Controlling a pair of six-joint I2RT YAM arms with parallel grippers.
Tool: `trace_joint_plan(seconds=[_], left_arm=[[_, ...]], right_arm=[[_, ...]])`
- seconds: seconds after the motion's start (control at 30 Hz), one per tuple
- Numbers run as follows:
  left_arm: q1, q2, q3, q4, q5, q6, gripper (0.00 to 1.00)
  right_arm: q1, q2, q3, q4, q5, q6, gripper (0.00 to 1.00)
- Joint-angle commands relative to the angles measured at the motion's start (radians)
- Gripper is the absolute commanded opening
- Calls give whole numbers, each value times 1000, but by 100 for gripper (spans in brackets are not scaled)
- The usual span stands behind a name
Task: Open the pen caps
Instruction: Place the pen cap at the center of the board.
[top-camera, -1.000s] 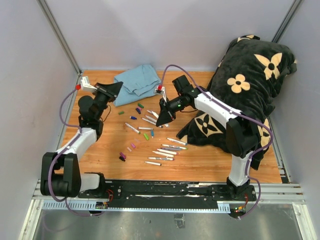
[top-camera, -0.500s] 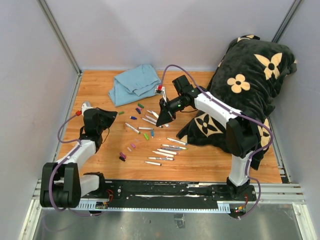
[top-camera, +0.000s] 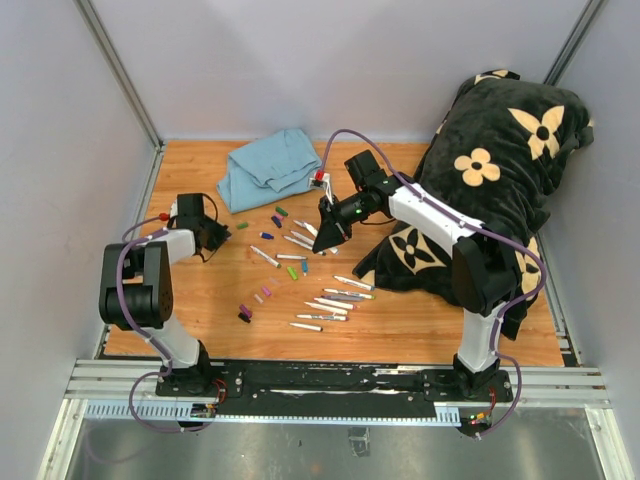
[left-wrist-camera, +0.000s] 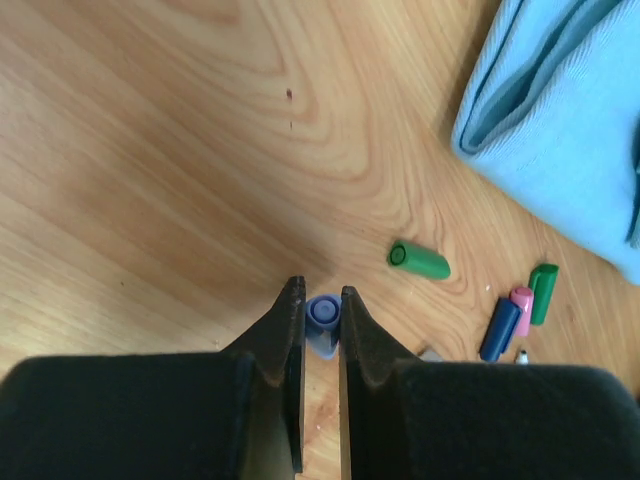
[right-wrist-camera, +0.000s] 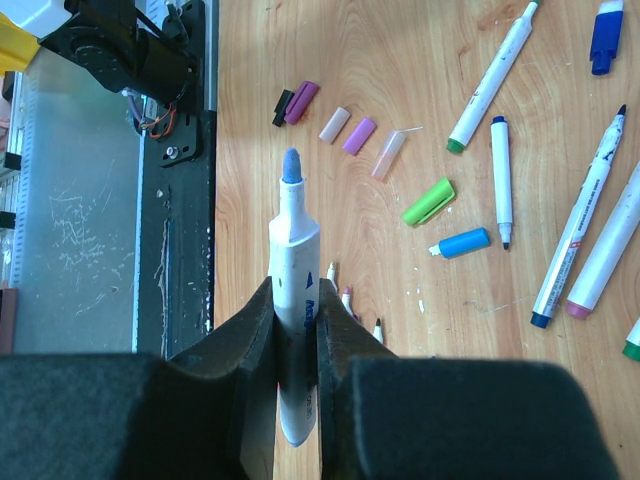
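swung back from the cloth (left-wrist-camera: 560, 120), my left gripper (left-wrist-camera: 320, 300) now sits at the left side of the table (left-wrist-camera: 150, 150), clamped on a blue cap (left-wrist-camera: 322, 312). my right gripper (right-wrist-camera: 295, 300) is grasping an uncapped marker (right-wrist-camera: 293, 240); loose caps (right-wrist-camera: 429, 201) lie mid-table.

A small blue plastic cap (left-wrist-camera: 322, 311) sits between my left jaws, a white plastic marker (right-wrist-camera: 293, 250) between my right jaws.

Two slender robot arms (top-camera: 430, 215): white shells (top-camera: 168, 246), black joints (top-camera: 472, 272), looping purple cables (top-camera: 338, 133), black wedge-shaped jaws, on a black rail (top-camera: 330, 378).
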Motion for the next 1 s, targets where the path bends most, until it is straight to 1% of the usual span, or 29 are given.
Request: trace_joint_plan(seconds=[0.0,0.03,0.07,0.1,0.13,0.2,0.3,0.4,0.57,0.73,0.8,0.83,0.87,0.9,0.97], left_arm=[[20,25,21,-55,5,39,11],[21,22,16,-46,4,39,19],[22,20,10,-39,4,37,24],[22,18,6,-37,2,36,28],[24,17,2,-36,1,36,29],[25,16,-3,-38,-2,33,38],[27,2,-13,-41,-12,24,47],[27,-34,-23,-48,-22,15,49],[28,-175,-28,-89,-5,18,49],[28,-432,-19,-182,20,49,50],[27,-555,33,-274,24,104,52],[27,-624,64,-327,21,156,53],[28,-695,87,-352,7,211,56],[28,-766,108,-372,-23,274,65],[27,-916,123,-383,-83,397,89]], right_arm=[[3,4,-4,-13,1,9,1],[3,5,-5,-14,1,9,1],[2,6,-6,-14,1,9,1],[3,8,-7,-13,1,8,1],[2,10,-6,-14,-1,8,1],[3,12,-6,-14,-1,9,1],[3,14,-7,-14,0,10,1],[4,14,-6,-14,3,8,1],[22,13,3,-20,28,-7,1],[77,28,45,-37,96,-12,3],[109,52,78,-38,139,8,6],[125,70,101,-42,153,20,6],[142,94,130,-47,165,34,6],[158,129,159,-52,183,52,6],[189,191,231,-59,230,102,6]])
